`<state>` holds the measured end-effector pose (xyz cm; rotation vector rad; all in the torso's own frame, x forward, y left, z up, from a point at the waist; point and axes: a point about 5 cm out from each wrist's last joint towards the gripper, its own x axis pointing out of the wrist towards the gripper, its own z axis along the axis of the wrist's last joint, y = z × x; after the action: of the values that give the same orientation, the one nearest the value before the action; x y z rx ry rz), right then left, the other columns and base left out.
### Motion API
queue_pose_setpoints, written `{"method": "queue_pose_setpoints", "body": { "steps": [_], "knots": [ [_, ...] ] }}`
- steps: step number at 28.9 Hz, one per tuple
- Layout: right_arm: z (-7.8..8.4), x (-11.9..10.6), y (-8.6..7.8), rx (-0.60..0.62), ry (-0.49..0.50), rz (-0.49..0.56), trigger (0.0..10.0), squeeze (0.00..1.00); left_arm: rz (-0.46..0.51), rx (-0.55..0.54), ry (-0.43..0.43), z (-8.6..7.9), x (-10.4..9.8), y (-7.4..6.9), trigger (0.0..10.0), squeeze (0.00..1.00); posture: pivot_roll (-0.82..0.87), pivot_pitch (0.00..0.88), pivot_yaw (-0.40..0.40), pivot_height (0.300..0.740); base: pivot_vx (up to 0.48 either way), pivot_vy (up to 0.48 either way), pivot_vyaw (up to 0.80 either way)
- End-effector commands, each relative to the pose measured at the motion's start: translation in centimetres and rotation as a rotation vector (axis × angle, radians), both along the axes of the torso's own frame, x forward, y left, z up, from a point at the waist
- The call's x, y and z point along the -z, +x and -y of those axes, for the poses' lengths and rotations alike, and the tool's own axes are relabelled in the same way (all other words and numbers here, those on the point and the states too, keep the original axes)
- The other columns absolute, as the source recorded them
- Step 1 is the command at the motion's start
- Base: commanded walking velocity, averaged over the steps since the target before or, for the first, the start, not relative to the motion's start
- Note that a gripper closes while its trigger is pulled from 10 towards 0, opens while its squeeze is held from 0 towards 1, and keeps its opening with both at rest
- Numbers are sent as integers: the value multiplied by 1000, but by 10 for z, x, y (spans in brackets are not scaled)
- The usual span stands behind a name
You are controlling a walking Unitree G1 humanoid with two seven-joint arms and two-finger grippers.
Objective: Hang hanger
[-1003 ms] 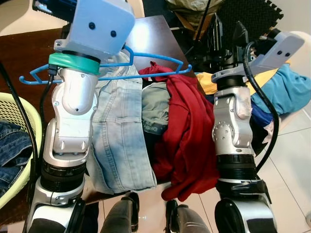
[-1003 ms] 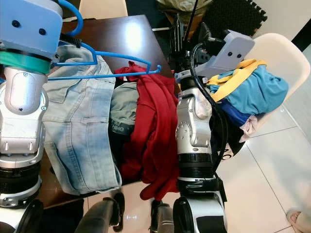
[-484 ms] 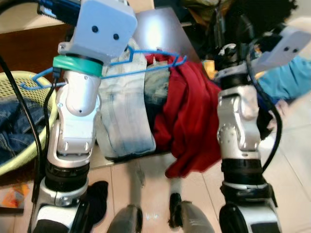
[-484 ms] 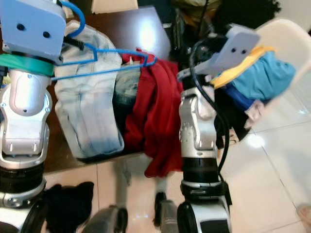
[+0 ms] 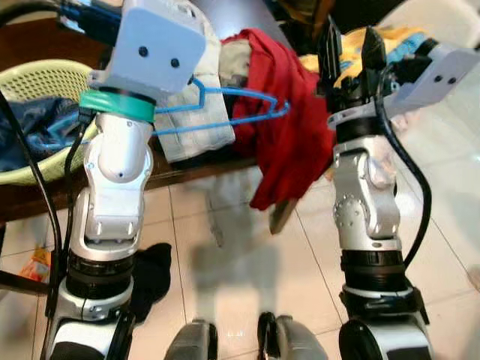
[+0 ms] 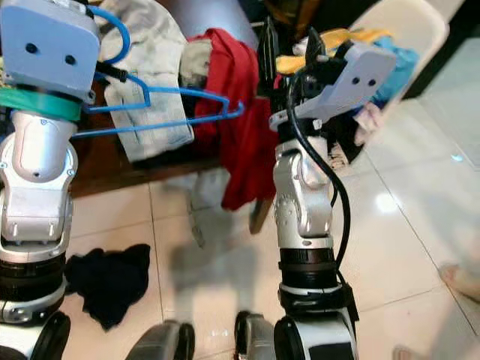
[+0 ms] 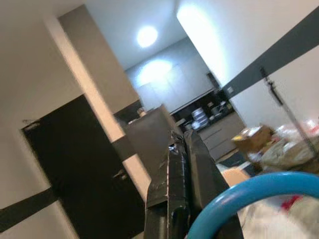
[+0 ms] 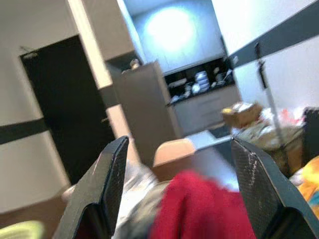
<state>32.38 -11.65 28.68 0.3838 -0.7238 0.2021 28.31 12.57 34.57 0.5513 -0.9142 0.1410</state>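
Observation:
A blue plastic hanger [image 5: 225,105] juts to the right from my raised left arm, hanging in the air in front of the table. In the left wrist view my left gripper [image 7: 182,137] has its two black fingers pressed together, and the hanger's blue hook [image 7: 239,196] curves past their base. My right gripper [image 5: 350,46] is lifted beside the red garment, its fingers [image 8: 112,169] spread wide with nothing between them.
A dark table [image 5: 45,199] carries a red garment [image 5: 281,112], pale jeans [image 5: 195,120] and a yellow-green basket [image 5: 45,75] with denim. A white chair [image 6: 409,22] holds blue and yellow clothes. A black cloth [image 5: 150,270] lies on the tiled floor by my left leg.
The whole picture has shifted: the camera has drawn back from the table, so more floor shows. The hanger stays in my left gripper, and my right gripper stays open.

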Motion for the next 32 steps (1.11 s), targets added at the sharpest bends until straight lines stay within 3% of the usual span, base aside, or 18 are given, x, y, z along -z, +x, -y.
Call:
{"method": "queue_pose_setpoints", "body": {
  "steps": [1,5,6,7,9,11,12,16,21,32],
  "knots": [
    [-1,3,-1,-7,0,-11,10000,0,4,0,4,1,2,0,10000,0,86,94,65,733,-401,0,0],
    [2,5,0,4,-10,-21,10000,0,-98,-9,-48,-4,11,10,10000,0,83,92,65,733,-100,0,0],
    [4,8,1,13,-19,-32,10000,0,-223,3,-111,-9,22,22,10000,0,83,92,65,733,0,0,0],
    [4,8,1,13,-19,-32,10000,0,-223,3,-111,-9,22,22,10000,0,83,92,65,733,0,0,0],
    [8,14,2,25,-33,-51,10000,0,-340,3,-170,-20,36,33,10000,0,76,83,63,733,0,0,0],
    [8,14,2,25,-33,-51,10000,0,-340,3,-170,-20,36,33,10000,0,76,83,63,733,0,0,0],
    [11,20,3,36,-48,-69,10000,0,-416,-15,-224,-31,46,41,10000,0,75,82,63,733,0,0,0],
    [14,25,3,46,-63,-89,10000,0,-455,-24,-276,-40,54,45,10000,0,69,81,61,733,0,0,0],
    [14,29,3,50,-70,-99,10000,0,-463,-29,-282,-42,58,45,10000,0,67,81,60,733,0,0,0],
    [17,53,5,63,-109,-177,10000,0,-520,-71,-290,-48,74,48,10000,0,66,81,59,733,411,0,0]
  ]
}}
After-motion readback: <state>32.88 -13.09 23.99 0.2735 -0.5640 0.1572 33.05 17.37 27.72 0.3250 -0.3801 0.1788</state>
